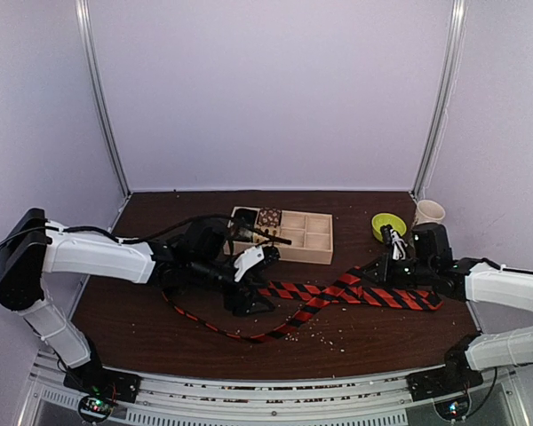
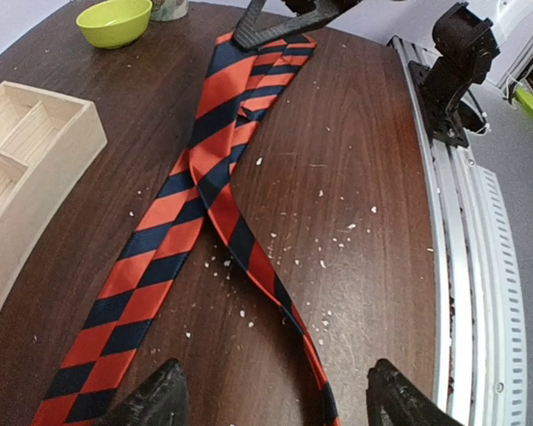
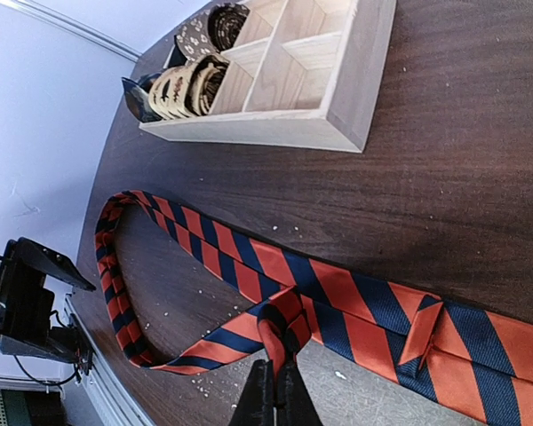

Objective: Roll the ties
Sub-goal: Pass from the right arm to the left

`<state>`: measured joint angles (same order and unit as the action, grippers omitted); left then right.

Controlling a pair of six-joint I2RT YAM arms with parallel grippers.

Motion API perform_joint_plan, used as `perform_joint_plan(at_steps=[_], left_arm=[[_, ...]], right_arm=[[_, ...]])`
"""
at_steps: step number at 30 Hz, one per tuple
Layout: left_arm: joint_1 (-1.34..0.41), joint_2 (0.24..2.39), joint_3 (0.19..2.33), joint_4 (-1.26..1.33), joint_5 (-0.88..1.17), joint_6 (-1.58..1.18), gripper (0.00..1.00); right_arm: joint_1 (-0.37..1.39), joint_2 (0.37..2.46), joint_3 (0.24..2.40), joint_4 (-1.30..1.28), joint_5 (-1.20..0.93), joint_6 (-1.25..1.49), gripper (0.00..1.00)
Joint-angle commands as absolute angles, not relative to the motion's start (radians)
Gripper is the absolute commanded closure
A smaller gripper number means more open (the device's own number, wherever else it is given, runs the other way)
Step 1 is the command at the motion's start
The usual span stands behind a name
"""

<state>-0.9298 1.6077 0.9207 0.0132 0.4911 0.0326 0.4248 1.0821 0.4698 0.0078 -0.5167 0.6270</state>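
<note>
Left wrist view: left jaws stand wide apart, the narrow tail of the striped tie (image 2: 164,244) lying on the desk (image 2: 364,133) between them; right jaws, closed, pinch its fold.

Red-orange and navy diagonal-striped tie (image 2: 164,235), lime-green bowl (image 2: 114,21), pale tray (image 2: 44,169)

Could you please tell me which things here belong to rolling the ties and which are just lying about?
Job: tie; probably the tray and its rolls.
Lying about: bowl, cup, crumbs.
</note>
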Motion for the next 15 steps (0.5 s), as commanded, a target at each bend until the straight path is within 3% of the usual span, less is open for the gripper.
perform_joint_plan(at_steps=[1,9,15], left_arm=[[-0.971,1.720,1.088,0.057,0.424,0.008,0.32],[-0.996,2.011,1.389,0.229,0.494,-0.085,0.34],[-1.033,2.133,1.462,0.312,0.535,0.014,0.36]], right_arm=[[0.417,1.119,0.446,-0.011,-0.492,0.637,1.00],[0.416,1.149,0.364,0.110,-0.552,0.710,1.00],[0.417,1.149,0.350,0.167,-0.561,0.750,1.00]])
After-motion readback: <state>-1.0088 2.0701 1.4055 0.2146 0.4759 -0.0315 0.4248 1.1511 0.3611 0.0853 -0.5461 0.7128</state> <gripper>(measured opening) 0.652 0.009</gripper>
